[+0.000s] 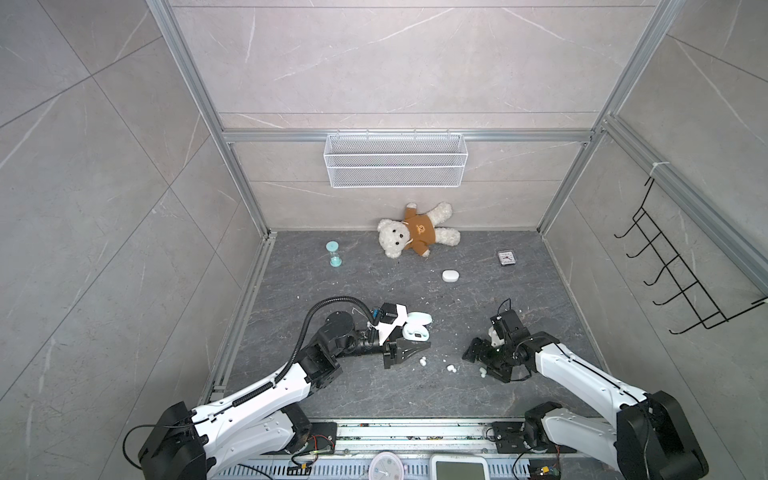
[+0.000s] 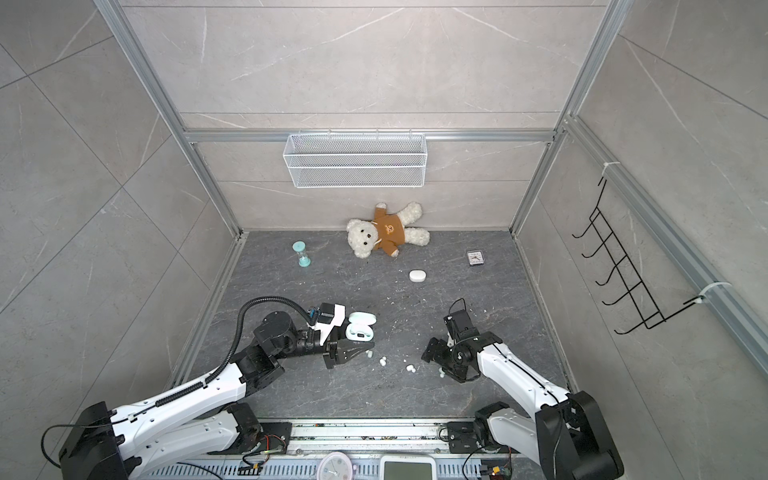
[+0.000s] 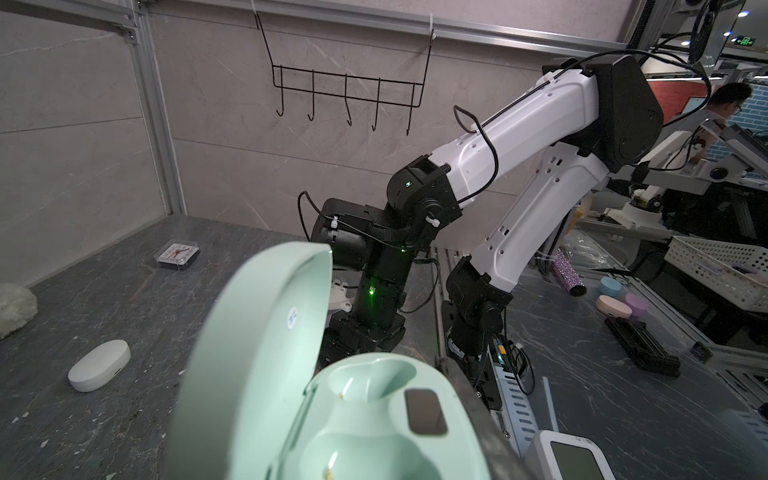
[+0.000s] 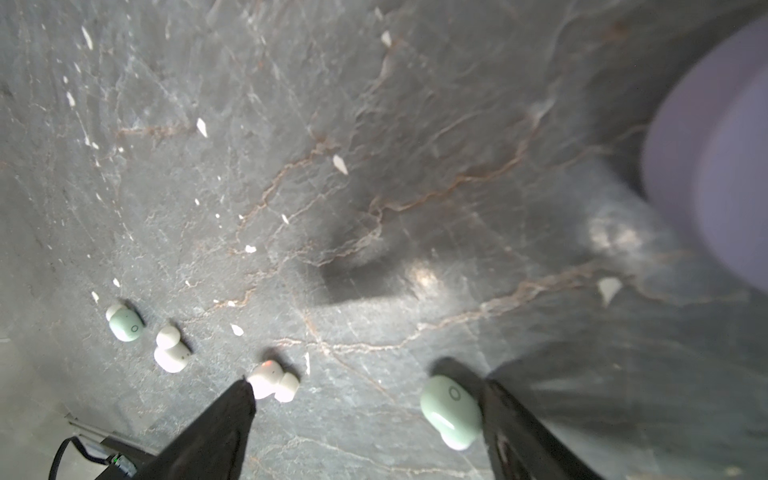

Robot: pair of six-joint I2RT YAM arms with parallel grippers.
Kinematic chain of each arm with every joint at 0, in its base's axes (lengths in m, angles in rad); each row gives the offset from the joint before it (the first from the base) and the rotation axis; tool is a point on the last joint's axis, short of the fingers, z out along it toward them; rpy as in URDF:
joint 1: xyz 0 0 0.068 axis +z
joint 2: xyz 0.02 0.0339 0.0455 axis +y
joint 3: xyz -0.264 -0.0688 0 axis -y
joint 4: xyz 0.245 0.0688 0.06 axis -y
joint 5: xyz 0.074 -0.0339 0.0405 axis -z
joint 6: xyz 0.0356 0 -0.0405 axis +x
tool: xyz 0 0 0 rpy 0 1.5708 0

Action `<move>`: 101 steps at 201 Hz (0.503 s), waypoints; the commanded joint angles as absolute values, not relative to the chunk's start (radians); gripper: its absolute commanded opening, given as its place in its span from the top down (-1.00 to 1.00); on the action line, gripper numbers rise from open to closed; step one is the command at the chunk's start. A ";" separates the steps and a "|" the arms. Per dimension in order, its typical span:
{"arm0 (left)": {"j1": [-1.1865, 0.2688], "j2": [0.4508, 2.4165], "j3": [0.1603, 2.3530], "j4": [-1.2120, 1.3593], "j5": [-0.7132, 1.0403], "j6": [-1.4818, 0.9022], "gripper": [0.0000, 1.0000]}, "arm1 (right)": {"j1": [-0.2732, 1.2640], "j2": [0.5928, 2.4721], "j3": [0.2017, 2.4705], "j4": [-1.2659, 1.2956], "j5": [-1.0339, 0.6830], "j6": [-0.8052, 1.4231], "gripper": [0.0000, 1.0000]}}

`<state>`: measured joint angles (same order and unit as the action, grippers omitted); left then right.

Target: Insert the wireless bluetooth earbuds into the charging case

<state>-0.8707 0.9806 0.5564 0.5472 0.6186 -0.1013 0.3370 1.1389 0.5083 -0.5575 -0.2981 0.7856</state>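
Left jaws are clamped on the mint charging case (image 1: 417, 330), which in both top views sits low over the tabletop (image 1: 374, 291), left of centre, lid swung open. Right jaws hover just above the tabletop on the right, spread wide. Between the two, four earbuds (image 2: 411, 368) lie loose in a rough row, the first just beside the left jaws and the last under the right jaws. Farther back are a closed white case (image 1: 450, 275), a teddy bear (image 1: 415, 230), an hourglass (image 1: 333, 253) and a small clock (image 1: 505, 258).

Left wrist view: the mint charging case fills the foreground, lid tilted back, both wells bare, a dark jaw along its side. The closed white case rests on the tabletop beyond.

Right wrist view: two dark jaws stand far apart, gripping nothing. A mint earbud (image 4: 451, 409) lies against the inner face of one jaw, and a white earbud (image 4: 272, 380) sits at the tip of the other. Beyond them a second white earbud (image 4: 170, 353) and a second mint earbud (image 4: 125, 324) lie near each other but apart. White specks (image 4: 340, 164) dot the tabletop.
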 commanded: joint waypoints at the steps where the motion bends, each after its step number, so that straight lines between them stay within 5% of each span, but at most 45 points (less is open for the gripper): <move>1: -0.876 0.968 0.577 0.587 0.614 -0.106 0.37 | 0.335 1.125 0.513 -0.594 -0.320 0.761 -0.74; 101: -0.876 0.966 0.576 0.583 0.610 -0.105 0.37 | 0.336 1.113 0.555 -0.608 -0.362 0.748 -0.72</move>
<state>-0.8707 0.9806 0.5564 0.5468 0.6106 -0.1009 0.3370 1.1225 0.5243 -0.5797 -0.3424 0.7662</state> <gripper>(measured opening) 0.418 0.862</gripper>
